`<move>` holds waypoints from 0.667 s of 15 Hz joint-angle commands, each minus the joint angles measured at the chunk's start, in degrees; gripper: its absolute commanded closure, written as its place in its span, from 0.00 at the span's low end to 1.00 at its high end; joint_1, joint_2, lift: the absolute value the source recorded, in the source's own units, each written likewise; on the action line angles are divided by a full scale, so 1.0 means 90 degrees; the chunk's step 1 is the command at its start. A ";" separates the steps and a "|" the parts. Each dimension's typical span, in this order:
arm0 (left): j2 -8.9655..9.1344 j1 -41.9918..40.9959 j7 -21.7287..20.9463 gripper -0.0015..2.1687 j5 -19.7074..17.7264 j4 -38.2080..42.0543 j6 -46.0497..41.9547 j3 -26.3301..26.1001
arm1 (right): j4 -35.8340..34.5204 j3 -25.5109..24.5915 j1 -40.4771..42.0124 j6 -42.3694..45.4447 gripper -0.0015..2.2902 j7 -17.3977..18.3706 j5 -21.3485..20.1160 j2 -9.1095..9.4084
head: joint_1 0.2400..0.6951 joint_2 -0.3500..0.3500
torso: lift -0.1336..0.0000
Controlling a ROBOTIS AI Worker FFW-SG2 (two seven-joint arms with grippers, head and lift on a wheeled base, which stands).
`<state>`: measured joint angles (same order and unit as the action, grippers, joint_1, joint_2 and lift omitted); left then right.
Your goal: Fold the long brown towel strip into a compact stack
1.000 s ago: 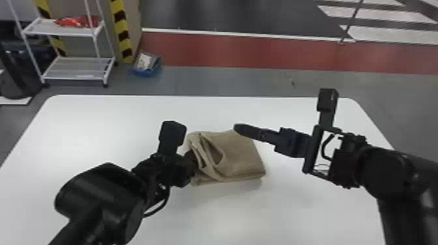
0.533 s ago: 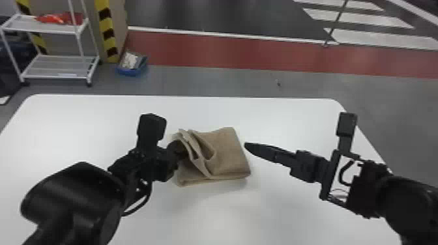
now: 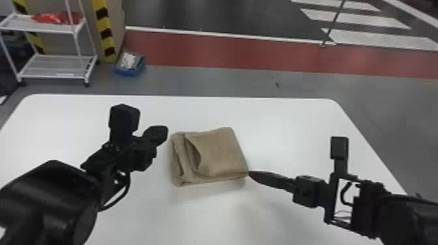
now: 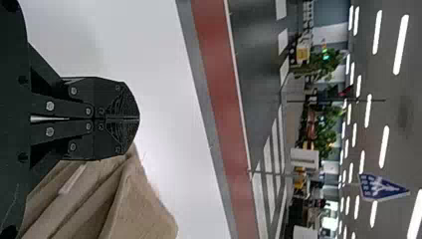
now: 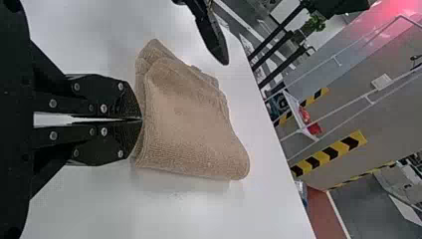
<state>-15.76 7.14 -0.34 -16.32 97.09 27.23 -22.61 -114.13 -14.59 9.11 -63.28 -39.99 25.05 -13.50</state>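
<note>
We find the brown towel (image 3: 223,151) folded on the bench (image 3: 286,123). The left claw (image 3: 161,133), closed, sits just beside its left edge; the right claw (image 3: 250,174), also closed, meets its right edge in view, contact unclear.

Head view: taken from above towel (image 3: 218,153), near side, aimed forward and down, set farthest back. Left wrist view: taken close, left of towel, aimed forward past it. Right wrist view: taken close, right of towel, aimed leftward across it; cart (image 3: 55,66) beyond towel shared with head view.
</note>
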 commanded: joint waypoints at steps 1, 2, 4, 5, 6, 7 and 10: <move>-0.0163 -0.0188 0.0135 0.78 -0.0101 0.0081 -0.0412 0.0442 | 0.0093 0.0215 -0.0065 0.0043 0.88 0.0039 -0.0283 0.0016 | 1.00 0.31 | 0.06; -0.0241 -0.0286 0.0106 0.78 -0.0296 0.0189 -0.0471 0.0676 | 0.0142 0.0283 -0.0114 0.0043 0.88 0.0068 -0.0332 0.0016 | 1.00 0.33 | 0.06; -0.0358 -0.0373 0.0077 0.78 -0.0472 0.0257 -0.0588 0.0881 | 0.0337 0.0430 -0.0329 0.0004 0.88 0.0146 -0.0459 0.0026 | 1.00 0.41 | 0.06; -0.0397 -0.0452 0.0057 0.78 -0.0492 0.0306 -0.0627 0.0950 | 0.0513 0.0547 -0.0485 0.0004 0.88 0.0195 -0.0479 0.0055 | 1.00 0.43 | 0.06; -0.0397 -0.0471 0.0077 0.78 -0.0492 0.0325 -0.0627 0.0950 | 0.0738 0.0654 -0.0710 0.0023 0.88 0.0351 -0.0537 0.0094 | 1.00 0.44 | 0.06; -0.0397 -0.0481 0.0077 0.78 -0.0492 0.0335 -0.0627 0.0940 | 0.0972 0.0860 -0.1003 0.0004 0.88 0.0380 -0.0635 0.0123 | 1.00 0.46 | 0.06; -0.0407 -0.0530 0.0028 0.78 -0.0482 0.0364 -0.0627 0.0891 | 0.1578 0.1201 -0.1638 0.0082 0.88 0.0781 -0.0850 0.0162 | 1.00 0.48 | 0.06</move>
<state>-19.41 2.67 -0.07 -20.72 100.19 21.59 -14.39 -102.77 -4.91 -2.97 -62.99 -33.56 17.88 -12.21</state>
